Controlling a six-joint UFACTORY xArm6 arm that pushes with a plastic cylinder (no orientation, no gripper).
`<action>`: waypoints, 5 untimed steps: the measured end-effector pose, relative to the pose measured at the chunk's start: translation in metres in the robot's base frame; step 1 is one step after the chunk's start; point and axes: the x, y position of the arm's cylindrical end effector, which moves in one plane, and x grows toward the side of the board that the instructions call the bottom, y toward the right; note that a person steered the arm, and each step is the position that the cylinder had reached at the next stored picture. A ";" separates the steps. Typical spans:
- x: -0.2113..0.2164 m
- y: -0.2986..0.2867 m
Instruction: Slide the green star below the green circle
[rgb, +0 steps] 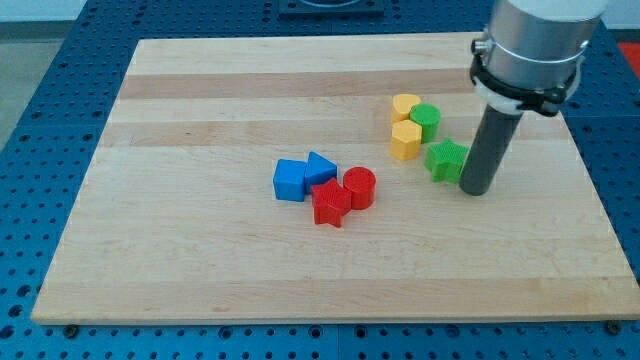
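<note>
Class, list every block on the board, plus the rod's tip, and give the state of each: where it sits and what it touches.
green star: flat, below green circle, beside my tip.
green circle: against the yellow blocks.
two yellow blocks: stacked top-to-bottom in view, touching.
red star: touching red cylinder.
blue blocks: side by side.
my tip: right of green star.

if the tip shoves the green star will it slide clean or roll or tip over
The green star sits low and flat on the wooden board, so it will likely slide, not roll or tip. Its points may make it spin if pushed off-centre. My tip is right beside it on the view's right.
</note>
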 end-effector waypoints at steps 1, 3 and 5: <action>0.001 -0.014; -0.024 -0.015; -0.006 -0.008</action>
